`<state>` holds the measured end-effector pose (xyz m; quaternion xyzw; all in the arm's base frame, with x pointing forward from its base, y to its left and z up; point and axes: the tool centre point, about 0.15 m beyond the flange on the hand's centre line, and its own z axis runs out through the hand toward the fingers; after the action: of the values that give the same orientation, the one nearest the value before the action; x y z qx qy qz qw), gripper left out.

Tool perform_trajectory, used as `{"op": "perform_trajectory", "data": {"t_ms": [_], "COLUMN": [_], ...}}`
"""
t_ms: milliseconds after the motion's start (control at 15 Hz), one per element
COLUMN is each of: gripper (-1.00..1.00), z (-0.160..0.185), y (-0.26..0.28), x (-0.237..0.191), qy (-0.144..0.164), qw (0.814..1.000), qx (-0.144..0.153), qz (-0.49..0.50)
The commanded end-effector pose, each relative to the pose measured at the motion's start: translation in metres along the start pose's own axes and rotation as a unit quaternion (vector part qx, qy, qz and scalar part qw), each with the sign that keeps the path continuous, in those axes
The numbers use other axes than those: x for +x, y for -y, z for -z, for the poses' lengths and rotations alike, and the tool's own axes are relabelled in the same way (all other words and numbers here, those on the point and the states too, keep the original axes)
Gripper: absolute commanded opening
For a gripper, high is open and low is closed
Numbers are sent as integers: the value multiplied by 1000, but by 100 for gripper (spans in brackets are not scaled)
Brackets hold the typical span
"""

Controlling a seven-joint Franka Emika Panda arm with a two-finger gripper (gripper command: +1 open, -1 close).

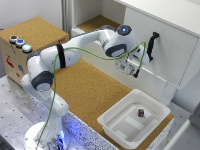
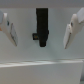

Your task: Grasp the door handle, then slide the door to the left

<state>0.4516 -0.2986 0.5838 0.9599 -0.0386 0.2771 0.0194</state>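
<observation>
The door (image 1: 172,52) is a large plain white cabinet panel on the exterior view's right. The door handle (image 1: 151,46) is a slim black vertical bar mounted on it. My gripper (image 1: 133,66) hangs just in front of the door, a little below the handle and toward the exterior view's left of it. In the wrist view the handle (image 2: 42,26) lies ahead, in line with the gap between my two pale fingers (image 2: 74,29). The gripper (image 2: 42,31) is open and holds nothing. The fingers stand wide of the handle and do not touch it. The door (image 2: 56,56) fills the background.
A white plastic tub (image 1: 116,124) with a small dark object (image 1: 141,113) in it stands on the cork tabletop (image 1: 95,90) below the door. A cork-topped box with coloured buttons (image 1: 20,43) stands at the exterior view's left. A green cable (image 1: 87,49) runs along the arm.
</observation>
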Motion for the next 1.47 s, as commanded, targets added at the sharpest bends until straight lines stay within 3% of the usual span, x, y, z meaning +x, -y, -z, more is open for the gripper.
{"op": "perform_trajectory", "data": {"t_ms": [0,333,1067,1400], "gripper": [100,100,100,100], "z": [-9,-18,-32,-33], "y": [-33,-31,-14,-6], "x": [43,58,81,80], "qy": [70,93,52,39], "qw": [993,991,993,996], "qx": [94,97,87,58], "qz": [-12,23,52,48]}}
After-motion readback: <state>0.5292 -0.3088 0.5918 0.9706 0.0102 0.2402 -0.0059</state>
